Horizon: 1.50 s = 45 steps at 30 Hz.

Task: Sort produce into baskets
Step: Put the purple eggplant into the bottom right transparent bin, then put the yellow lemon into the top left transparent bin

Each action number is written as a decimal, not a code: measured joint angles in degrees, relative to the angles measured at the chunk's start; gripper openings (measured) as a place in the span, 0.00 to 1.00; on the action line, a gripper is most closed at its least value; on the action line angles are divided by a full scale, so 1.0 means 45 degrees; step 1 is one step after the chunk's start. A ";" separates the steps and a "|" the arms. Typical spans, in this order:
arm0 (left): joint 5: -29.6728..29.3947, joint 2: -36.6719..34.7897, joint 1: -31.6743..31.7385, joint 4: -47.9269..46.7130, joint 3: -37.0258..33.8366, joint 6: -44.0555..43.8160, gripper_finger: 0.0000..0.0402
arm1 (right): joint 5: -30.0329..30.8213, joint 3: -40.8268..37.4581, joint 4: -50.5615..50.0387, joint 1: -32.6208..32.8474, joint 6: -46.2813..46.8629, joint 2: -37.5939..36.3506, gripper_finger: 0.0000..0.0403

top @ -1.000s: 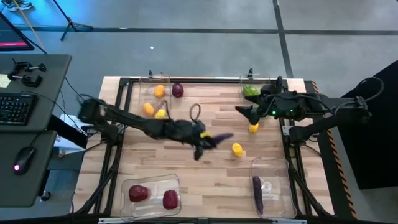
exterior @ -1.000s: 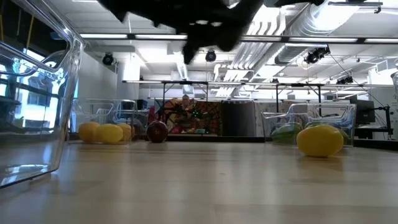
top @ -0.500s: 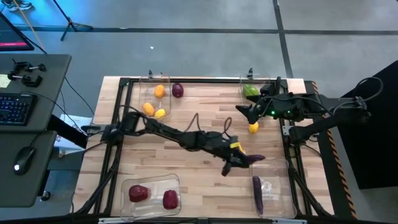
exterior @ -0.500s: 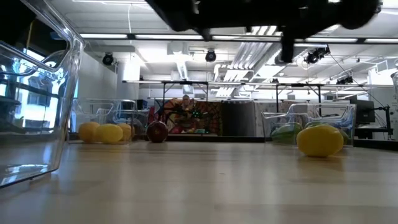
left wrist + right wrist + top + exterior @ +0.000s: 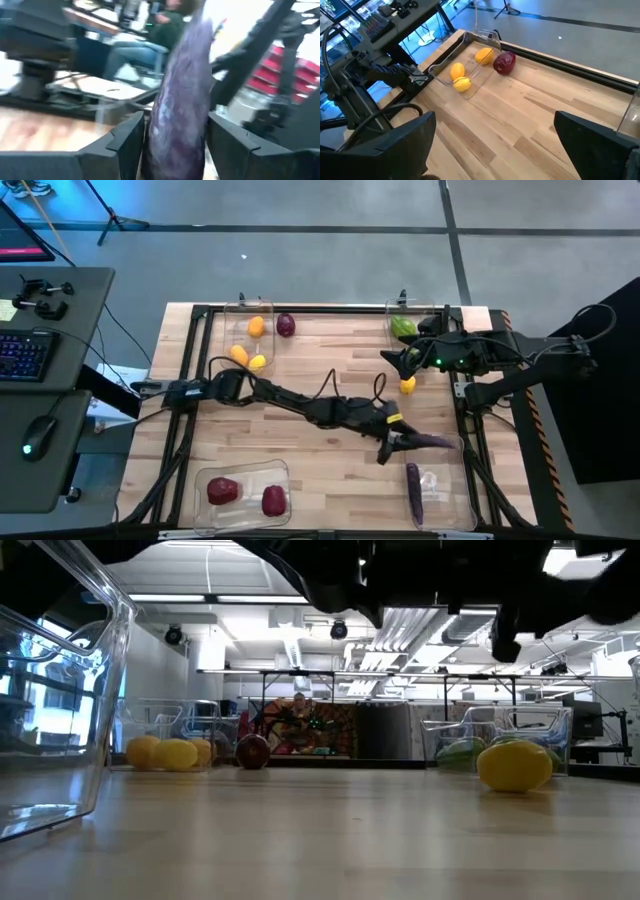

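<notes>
The left gripper (image 5: 400,442), above the near-right bin (image 5: 440,485), has its fingers on either side of a long purple piece (image 5: 182,95); grip uncertain. The right gripper (image 5: 392,360) hovers spread wide over a yellow fruit (image 5: 407,385).

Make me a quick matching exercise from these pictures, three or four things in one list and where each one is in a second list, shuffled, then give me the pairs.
Things:
1. long purple vegetable
2. dark red lumps
3. green piece
4. loose yellow fruit

Places:
A. in the far right bin
B. bare table, under the right gripper
C. between the left gripper's fingers, at the near right bin's edge
D. in the near left bin

Pairs: 1-C, 2-D, 3-A, 4-B
</notes>
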 joint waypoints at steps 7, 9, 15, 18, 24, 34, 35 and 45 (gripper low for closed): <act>-0.2152 0.0229 0.0053 0.0314 -0.0010 0.0006 0.47 | 0.0005 0.0000 -0.0045 -0.0001 -0.0005 0.0000 0.98; -0.2641 0.0213 0.0079 0.0315 0.0000 0.0010 0.47 | 0.0005 0.0000 -0.0045 0.0001 -0.0010 0.0000 0.98; 0.0152 -0.0449 0.0545 -0.0799 -0.0024 0.1017 0.48 | -0.0005 0.0000 -0.0049 -0.0002 -0.0238 0.0000 0.98; 0.2491 -0.1685 0.1078 -0.3396 0.0028 0.2160 0.48 | 0.0024 0.0000 -0.0050 -0.0007 -0.0493 -0.0002 0.98; 0.3198 -0.3698 0.2270 -1.1382 -0.0384 0.5271 0.48 | 0.0010 0.0000 -0.0041 -0.0007 -0.1169 -0.0018 0.98; 0.2175 -1.0434 0.3350 -0.6352 -1.0857 0.1582 0.48 | 0.0166 0.0000 -0.0026 -0.0007 -0.1241 0.0070 0.98; 0.1855 -1.1216 0.3347 -0.5465 -1.1777 0.0973 0.48 | 0.0266 0.0000 -0.0021 -0.0007 -0.0947 0.0153 0.98; -0.0108 -1.5974 0.3347 -0.3369 -1.4819 -0.1633 0.48 | -0.2692 -0.0974 -0.1952 -0.0006 0.2963 0.2756 0.98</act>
